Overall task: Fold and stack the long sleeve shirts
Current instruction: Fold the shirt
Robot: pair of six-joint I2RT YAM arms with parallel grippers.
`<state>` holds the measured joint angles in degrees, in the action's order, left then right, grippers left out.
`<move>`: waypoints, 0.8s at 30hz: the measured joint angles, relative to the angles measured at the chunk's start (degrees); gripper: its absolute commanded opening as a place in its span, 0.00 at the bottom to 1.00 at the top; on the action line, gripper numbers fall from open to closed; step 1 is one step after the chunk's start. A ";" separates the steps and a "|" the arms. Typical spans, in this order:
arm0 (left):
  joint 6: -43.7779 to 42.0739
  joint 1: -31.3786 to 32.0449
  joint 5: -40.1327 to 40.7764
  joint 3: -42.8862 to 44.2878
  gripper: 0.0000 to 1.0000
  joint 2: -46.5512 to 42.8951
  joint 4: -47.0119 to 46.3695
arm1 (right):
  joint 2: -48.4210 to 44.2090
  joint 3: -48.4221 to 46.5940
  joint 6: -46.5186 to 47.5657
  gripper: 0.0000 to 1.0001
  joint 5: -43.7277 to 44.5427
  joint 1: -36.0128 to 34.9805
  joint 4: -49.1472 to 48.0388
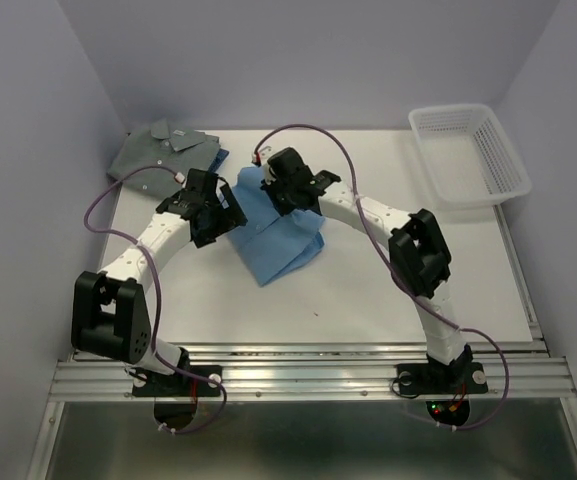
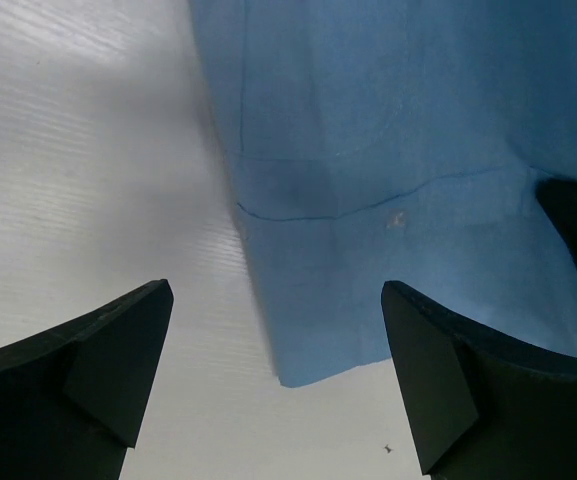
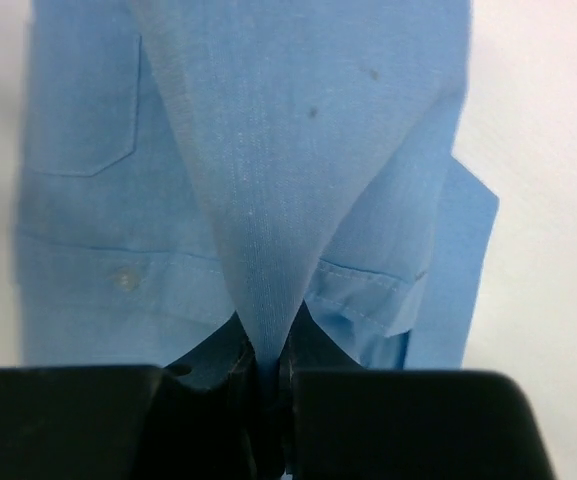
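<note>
A light sky-blue long sleeve shirt [image 1: 286, 245] lies partly folded at the table's middle. My right gripper [image 1: 271, 186] is over its middle, shut on a pinch of the blue cloth. In the right wrist view that cloth [image 3: 288, 150] rises in a taut cone from the closed right gripper [image 3: 268, 352]. My left gripper [image 1: 232, 214] hovers open at the shirt's left side. In the left wrist view the shirt's corner [image 2: 388, 150] lies between the spread fingers of the left gripper [image 2: 273, 292], untouched. A folded grey-green shirt [image 1: 158, 150] rests at the back left on a darker blue one [image 1: 221, 157].
A white mesh basket [image 1: 509, 160] stands at the back right corner. The white table [image 1: 368, 290] ends at a metal rail along the near edge. Purple walls close in the left, right and back.
</note>
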<state>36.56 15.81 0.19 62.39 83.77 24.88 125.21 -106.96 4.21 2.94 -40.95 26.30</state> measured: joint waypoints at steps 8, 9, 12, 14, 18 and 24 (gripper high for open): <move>2.54 -6.75 -0.02 -13.51 0.99 -6.38 -3.65 | -6.58 -6.99 -19.47 0.01 -14.08 -4.74 5.44; 2.95 -7.67 -0.07 -15.02 0.99 -7.87 -4.04 | -7.13 -6.99 -22.21 0.01 -17.09 -4.59 5.35; 3.82 -9.35 -0.35 -18.12 0.99 -11.17 -4.90 | -7.32 -6.64 -29.14 0.01 -23.76 -3.96 4.04; 4.26 -10.29 -0.92 -19.52 0.99 -12.41 -5.35 | -7.30 -5.88 -32.65 0.01 -26.93 -3.65 3.13; 4.46 -10.69 -2.08 -19.85 0.99 -12.39 -6.08 | -6.84 -4.61 -38.53 0.01 -31.61 -2.45 1.84; 4.44 -10.69 -2.78 -19.82 0.99 -11.39 -7.41 | -5.44 -0.92 -42.47 0.01 -35.34 1.99 -0.87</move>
<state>40.99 5.13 -2.59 42.57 72.38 17.47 119.77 -107.87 -38.26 -32.40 -38.96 25.43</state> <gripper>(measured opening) 0.986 0.079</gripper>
